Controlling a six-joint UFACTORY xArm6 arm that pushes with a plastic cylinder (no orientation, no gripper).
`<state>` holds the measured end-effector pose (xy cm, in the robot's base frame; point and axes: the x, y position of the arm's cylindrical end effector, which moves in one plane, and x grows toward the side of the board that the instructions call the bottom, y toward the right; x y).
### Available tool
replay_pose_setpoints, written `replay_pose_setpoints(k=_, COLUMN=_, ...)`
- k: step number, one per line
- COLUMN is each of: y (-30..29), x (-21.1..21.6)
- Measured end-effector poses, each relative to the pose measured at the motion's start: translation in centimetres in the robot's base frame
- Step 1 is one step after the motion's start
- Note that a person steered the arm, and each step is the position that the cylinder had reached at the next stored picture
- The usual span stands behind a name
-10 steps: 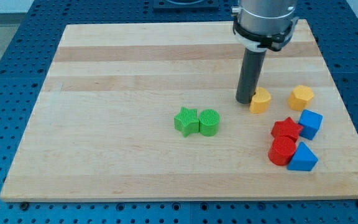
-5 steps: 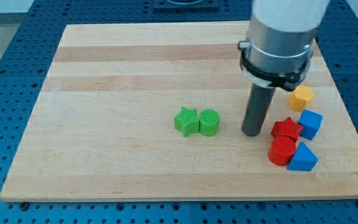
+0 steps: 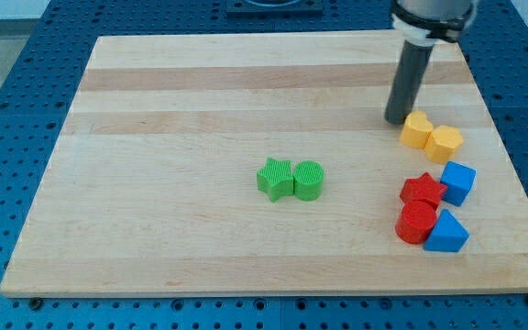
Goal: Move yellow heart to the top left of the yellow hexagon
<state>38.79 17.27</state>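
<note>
The yellow heart (image 3: 416, 130) lies at the view's right on the wooden board, touching the left side of the yellow hexagon (image 3: 445, 143) and sitting slightly above it. My tip (image 3: 396, 120) stands just to the upper left of the heart, very close to it or touching it.
A red star (image 3: 423, 190), a blue cube (image 3: 457, 181), a red cylinder (image 3: 416, 222) and a blue triangle (image 3: 445, 233) cluster below the yellow blocks. A green star (image 3: 275, 178) and a green cylinder (image 3: 308, 181) sit together at the board's middle. The board's right edge (image 3: 502, 156) is near.
The yellow heart has moved right and up, from left of the hexagon with a gap to touching it. My tip swung down past the heart, then back up to its upper left.
</note>
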Motion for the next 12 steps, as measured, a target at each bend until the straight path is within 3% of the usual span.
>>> replay_pose_setpoints(k=3, y=0.9, x=-0.4)
replay_pose_setpoints(k=4, y=-2.4, x=-0.5)
replay_pose_setpoints(k=5, y=-3.4, x=2.1)
replay_pose_setpoints(k=12, y=-0.1, x=3.7)
